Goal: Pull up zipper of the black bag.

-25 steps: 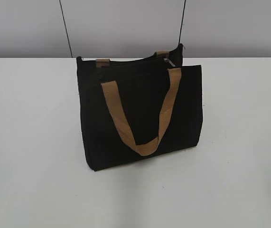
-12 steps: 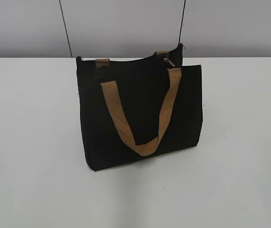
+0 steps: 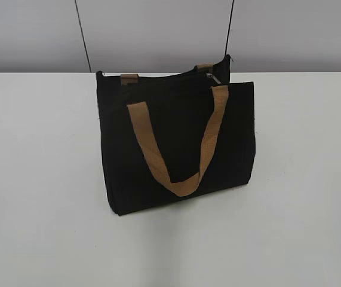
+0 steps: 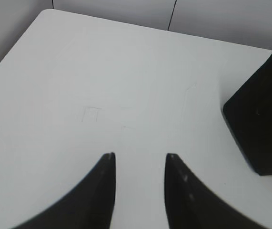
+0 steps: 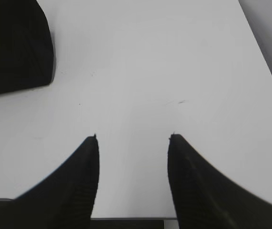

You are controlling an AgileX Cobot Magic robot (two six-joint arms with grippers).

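Black fabric stood upright near the middle of the white tabletop (image 3: 33,179): the black bag (image 3: 176,143), its front tan handle loop (image 3: 179,140) hanging down over the face. Along the top rim ran the zipper (image 3: 158,78), with the small silvery pull tab (image 3: 214,78) showing at the rim's right end, just behind the top of the loop.

Neither arm appeared in the exterior view. The left gripper (image 4: 139,157) hovered over bare tabletop with its fingers apart and nothing between them, a corner of the bag off to its right. The right gripper (image 5: 132,137) was likewise spread and empty, the bag's corner at the upper left of its view.

By these signs the task was at its very start, the approach not yet made. The next move would probably call for one gripper to steady the bag's rim while the other reached the tab, pinched it finely and drew it along the rim; the soft fabric might sag or the bag tip if left unbraced.
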